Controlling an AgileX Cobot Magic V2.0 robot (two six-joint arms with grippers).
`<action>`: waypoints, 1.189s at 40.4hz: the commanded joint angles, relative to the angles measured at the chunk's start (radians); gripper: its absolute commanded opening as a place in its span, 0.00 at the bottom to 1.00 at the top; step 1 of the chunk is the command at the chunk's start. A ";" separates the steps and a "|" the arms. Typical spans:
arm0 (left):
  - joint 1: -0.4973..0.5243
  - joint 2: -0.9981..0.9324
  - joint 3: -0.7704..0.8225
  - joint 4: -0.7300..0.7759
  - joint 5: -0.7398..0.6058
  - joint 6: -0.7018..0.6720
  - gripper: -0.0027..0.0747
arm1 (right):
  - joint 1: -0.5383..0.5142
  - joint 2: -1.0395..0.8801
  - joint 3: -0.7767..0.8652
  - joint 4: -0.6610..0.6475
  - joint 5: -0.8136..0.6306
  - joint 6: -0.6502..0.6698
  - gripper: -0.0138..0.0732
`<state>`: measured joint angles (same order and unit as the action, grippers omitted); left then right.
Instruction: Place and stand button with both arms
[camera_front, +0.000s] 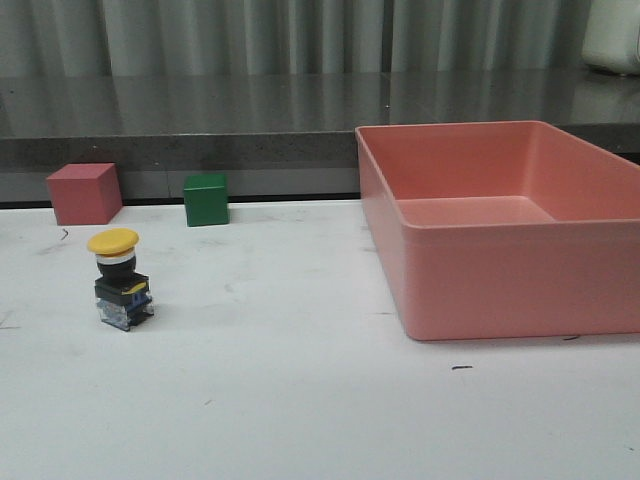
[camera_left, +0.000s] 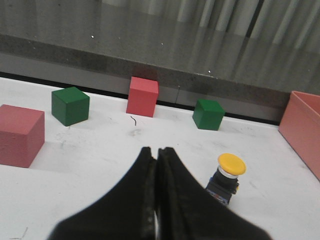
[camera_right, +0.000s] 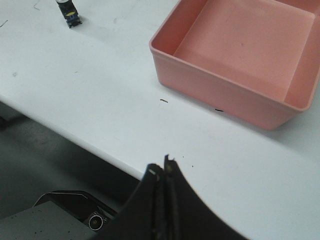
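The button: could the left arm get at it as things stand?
Probably yes. The button stands upright on bare table just beyond the shut left gripper, nothing between them; the green cube sits well behind.

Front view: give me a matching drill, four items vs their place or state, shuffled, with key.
Items:
1. button
2. green cube
3. pink bin
4. left gripper

Descriptions:
A. empty, on the right of the table
B. shut, holding nothing
C. standing upright, yellow cap on top
D. at the table's far edge, beside a pink cube

Pairs: 1-C, 2-D, 3-A, 4-B
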<state>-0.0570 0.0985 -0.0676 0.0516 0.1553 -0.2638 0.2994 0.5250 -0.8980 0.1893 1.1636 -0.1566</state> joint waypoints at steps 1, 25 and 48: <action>0.027 -0.049 0.018 -0.009 -0.123 -0.010 0.01 | -0.004 0.005 -0.024 0.011 -0.062 -0.007 0.08; 0.053 -0.126 0.078 0.052 -0.115 -0.008 0.01 | -0.005 0.005 -0.024 0.011 -0.056 -0.007 0.08; 0.030 -0.126 0.078 -0.052 -0.147 0.202 0.01 | -0.005 0.005 -0.024 0.011 -0.055 -0.007 0.08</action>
<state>-0.0199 -0.0040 0.0023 0.0137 0.0958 -0.0684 0.2994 0.5234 -0.8980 0.1893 1.1636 -0.1566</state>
